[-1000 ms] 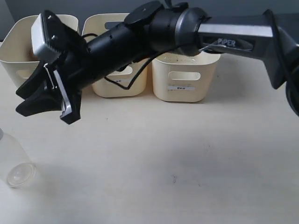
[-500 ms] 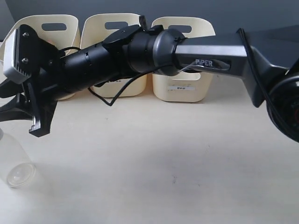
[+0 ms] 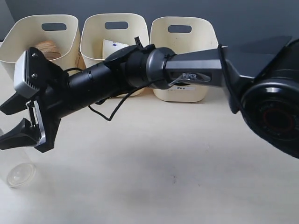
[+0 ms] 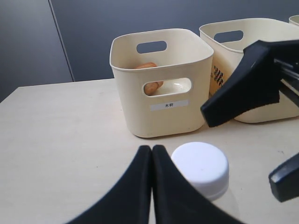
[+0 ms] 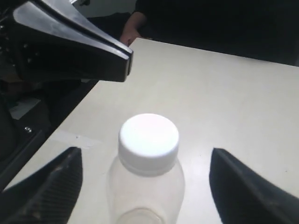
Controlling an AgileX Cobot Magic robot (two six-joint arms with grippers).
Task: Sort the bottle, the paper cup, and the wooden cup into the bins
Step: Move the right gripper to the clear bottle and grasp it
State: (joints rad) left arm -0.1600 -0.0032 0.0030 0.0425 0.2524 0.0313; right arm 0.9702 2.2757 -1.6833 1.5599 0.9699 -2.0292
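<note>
The clear bottle (image 5: 147,154) with its white cap stands upright near the table's left edge, also seen as bottle (image 3: 13,163). My right gripper (image 5: 147,186) is open, its fingertips just short of the bottle and not touching it; in the exterior view the right gripper (image 3: 6,127) has reached across to the far left. My left gripper (image 4: 152,150) is shut and empty, just beside the bottle cap (image 4: 201,168). The wooden cup (image 3: 46,49) lies in the left bin (image 3: 28,56), also shown as wooden cup (image 4: 149,66). The paper cup (image 3: 114,45) sits in the middle bin (image 3: 93,44).
The third bin (image 3: 182,88) stands at the right of the row behind the arm. The right arm (image 3: 140,74) stretches low across the front of the bins. A table edge (image 5: 70,126) runs close to the bottle.
The right arm has swung left and down from in front of the bins, and its open gripper now sits just short of the bottle. The bottle has not moved.
</note>
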